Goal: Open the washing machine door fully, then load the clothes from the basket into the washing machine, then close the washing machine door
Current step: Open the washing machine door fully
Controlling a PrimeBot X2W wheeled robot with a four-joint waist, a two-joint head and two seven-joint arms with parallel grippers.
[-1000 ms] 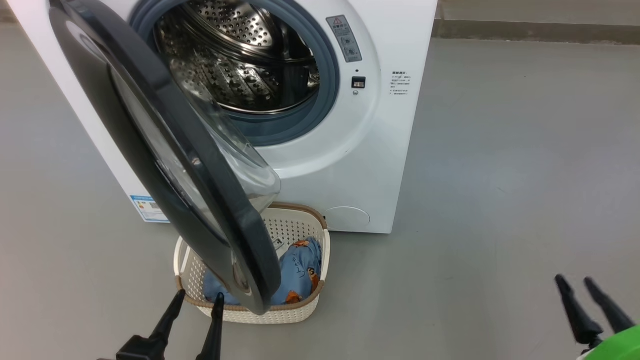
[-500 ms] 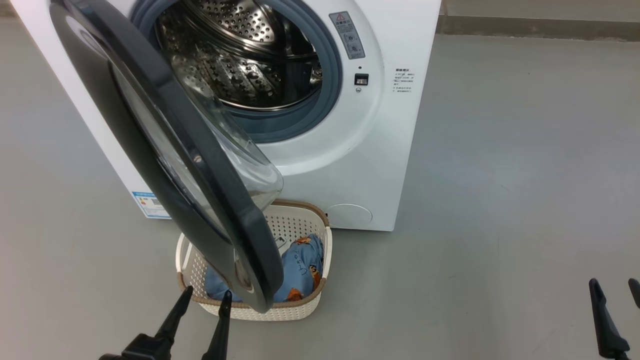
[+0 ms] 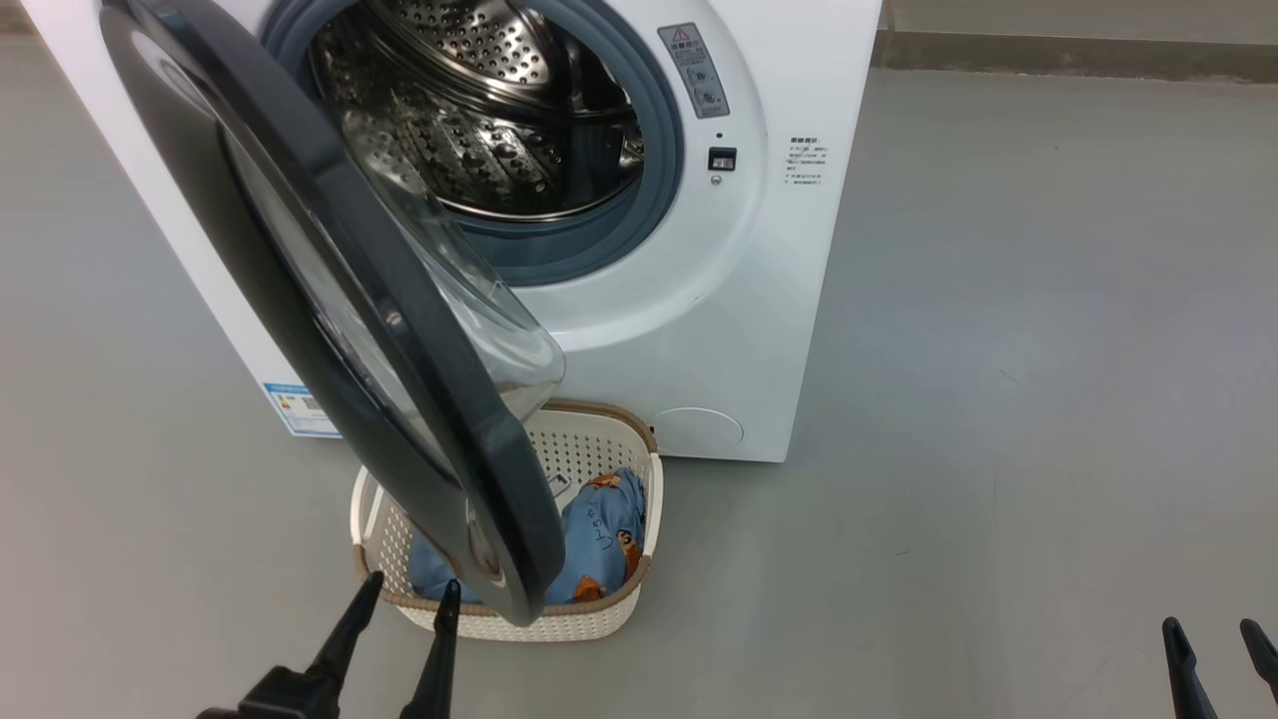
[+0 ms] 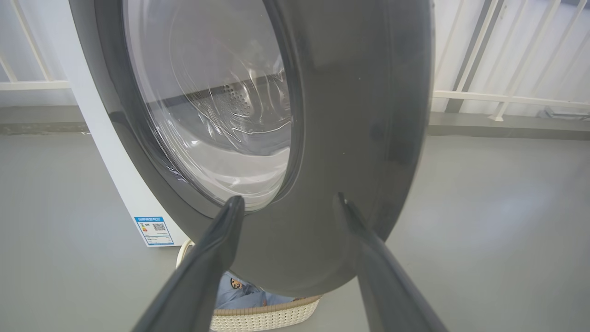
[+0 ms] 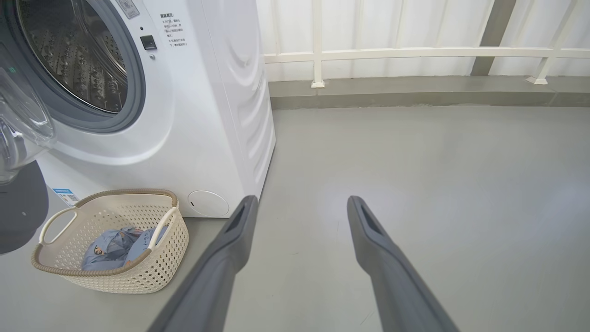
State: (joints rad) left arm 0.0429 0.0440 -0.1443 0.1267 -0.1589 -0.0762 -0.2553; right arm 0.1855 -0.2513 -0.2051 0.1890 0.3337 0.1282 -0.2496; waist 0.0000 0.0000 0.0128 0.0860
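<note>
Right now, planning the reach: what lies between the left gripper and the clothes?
The washing machine door: its dark lower rim hangs over the basket, between the open left gripper and the clothes. The left wrist view shows it plainest.

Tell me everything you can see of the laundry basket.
The basket is cream perforated plastic, rounded-rectangular, with a brown woven-look rim and looped side handles. It stands upright on the grey floor just before the washing machine, partly under the open door. Light-blue printed clothes lie inside.
</note>
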